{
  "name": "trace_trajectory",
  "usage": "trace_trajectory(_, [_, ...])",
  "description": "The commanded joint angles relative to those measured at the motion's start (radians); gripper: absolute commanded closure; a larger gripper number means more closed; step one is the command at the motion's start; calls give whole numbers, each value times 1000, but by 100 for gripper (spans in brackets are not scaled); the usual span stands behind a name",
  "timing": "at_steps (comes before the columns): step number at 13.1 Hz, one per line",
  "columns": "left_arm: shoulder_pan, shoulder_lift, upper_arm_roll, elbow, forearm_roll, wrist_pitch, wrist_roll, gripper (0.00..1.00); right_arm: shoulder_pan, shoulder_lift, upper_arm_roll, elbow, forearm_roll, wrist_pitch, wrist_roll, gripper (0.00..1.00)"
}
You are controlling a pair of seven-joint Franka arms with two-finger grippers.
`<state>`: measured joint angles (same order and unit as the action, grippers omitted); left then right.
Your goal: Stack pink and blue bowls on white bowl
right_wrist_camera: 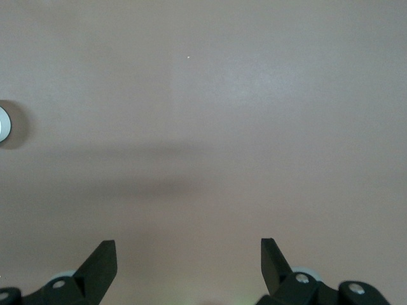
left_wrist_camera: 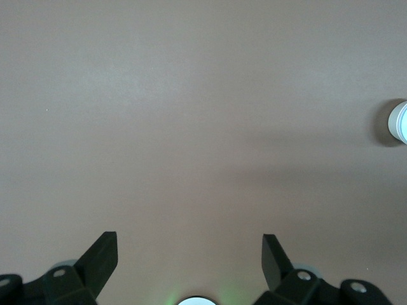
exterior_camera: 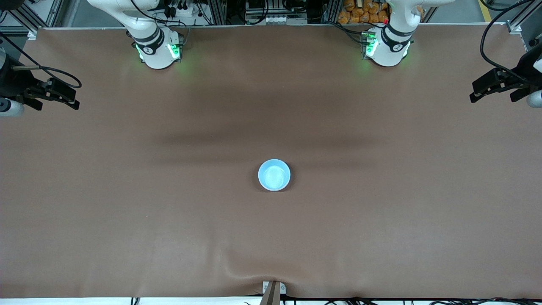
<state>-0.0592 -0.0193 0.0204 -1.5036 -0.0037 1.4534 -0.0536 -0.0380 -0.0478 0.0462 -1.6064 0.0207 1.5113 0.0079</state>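
A light blue bowl (exterior_camera: 274, 174) stands upright in the middle of the brown table, its inside facing up. No pink bowl and no white bowl shows apart from it; anything under it is hidden. A pale round bowl edge shows at the border of the left wrist view (left_wrist_camera: 399, 122) and of the right wrist view (right_wrist_camera: 3, 124). My left gripper (exterior_camera: 473, 92) hangs open and empty over the left arm's end of the table, seen in its wrist view (left_wrist_camera: 189, 238) over bare cloth. My right gripper (exterior_camera: 75, 97) hangs open and empty over the right arm's end, also over bare cloth (right_wrist_camera: 188, 243).
The brown table cloth (exterior_camera: 127, 190) has a wrinkle at its near edge by a small clamp (exterior_camera: 273, 290). The two arm bases (exterior_camera: 159, 48) (exterior_camera: 387, 46) stand along the edge farthest from the front camera.
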Motion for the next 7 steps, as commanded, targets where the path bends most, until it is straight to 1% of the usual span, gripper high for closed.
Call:
trace_trajectory(1, [1, 4, 0, 14, 13, -8, 17, 0, 15, 9, -5, 17, 2, -17, 1, 0])
trace_trajectory(7, [-1, 5, 0, 13, 11, -11, 14, 0, 12, 14, -3, 17, 2, -17, -6, 0])
